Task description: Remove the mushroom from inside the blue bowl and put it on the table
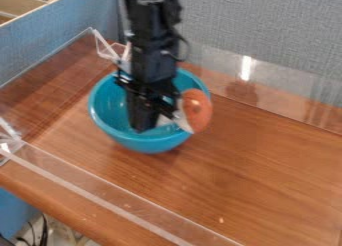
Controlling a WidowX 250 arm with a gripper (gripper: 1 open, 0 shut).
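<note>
Turquoise bowl: the blue bowl (123, 127) sits on the table (254, 190), near its back left.
Gripper: the gripper (158, 120) points down over the bowl's middle, jaws clamped on the mushroom (197, 109).
Mushroom: reddish-brown cap raised at the bowl's right rim.
Walls: clear acrylic walls (80, 185) edge the table.
</note>
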